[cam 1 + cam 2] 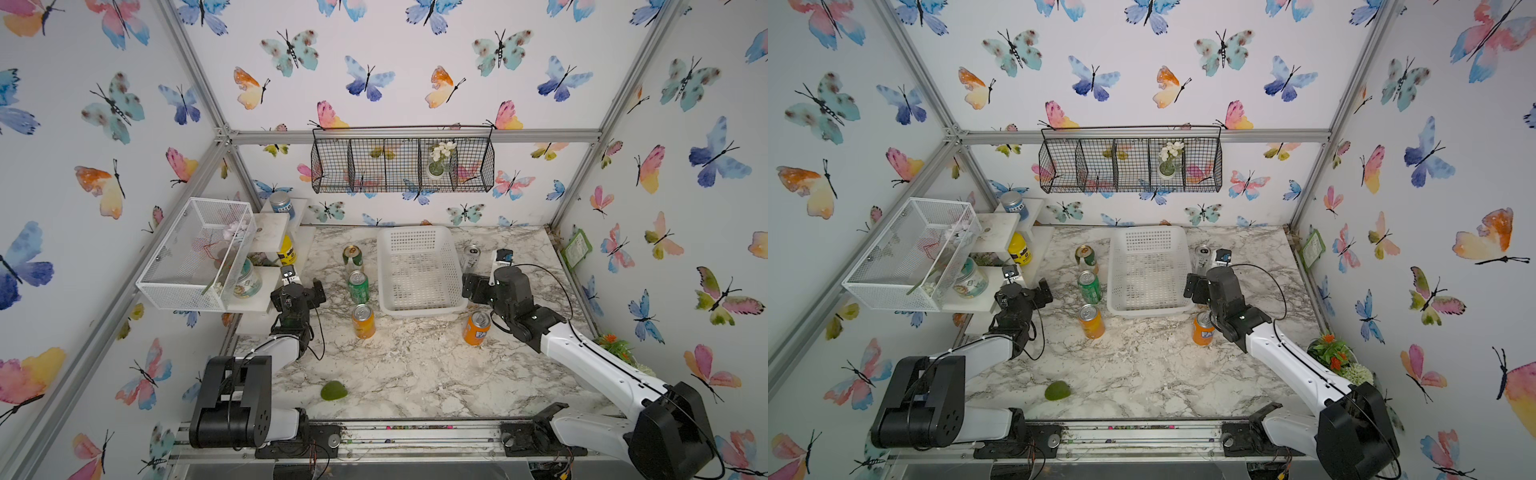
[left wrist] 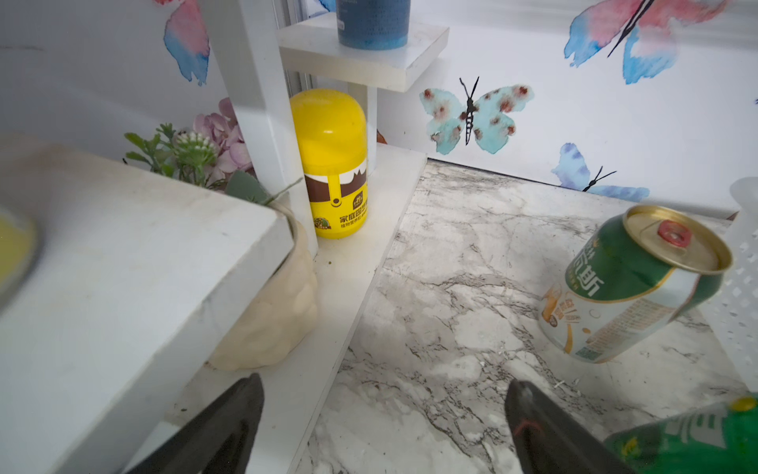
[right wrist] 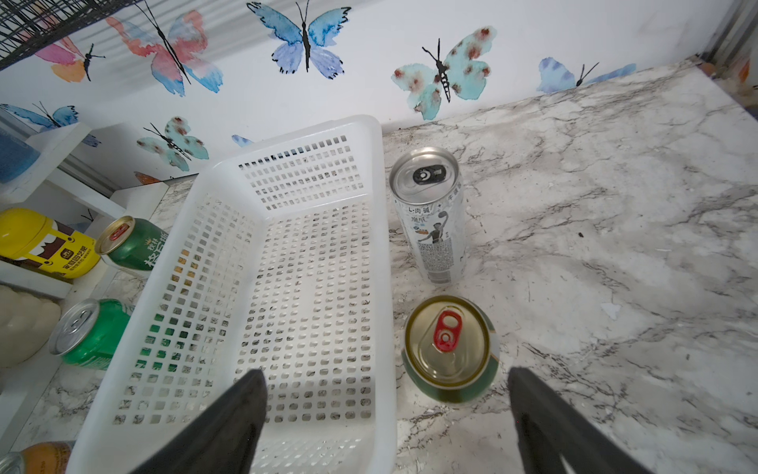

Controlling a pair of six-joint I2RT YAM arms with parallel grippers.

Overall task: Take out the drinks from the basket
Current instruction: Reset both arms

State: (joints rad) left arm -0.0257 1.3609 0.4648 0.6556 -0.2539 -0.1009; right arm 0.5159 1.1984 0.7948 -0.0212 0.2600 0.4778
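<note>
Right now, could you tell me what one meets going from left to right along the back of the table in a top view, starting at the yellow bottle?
yellow bottle → green-and-white can with gold top → white basket → slim silver can

The basket is smooth white plastic, faintly translucent, with perforated walls and floor. The slim can is silvery metal with a printed skin; the gold-topped can has a shiny metal lid. The bench is smooth and marble-patterned, and the yellow bottle is glossy plastic.
</note>
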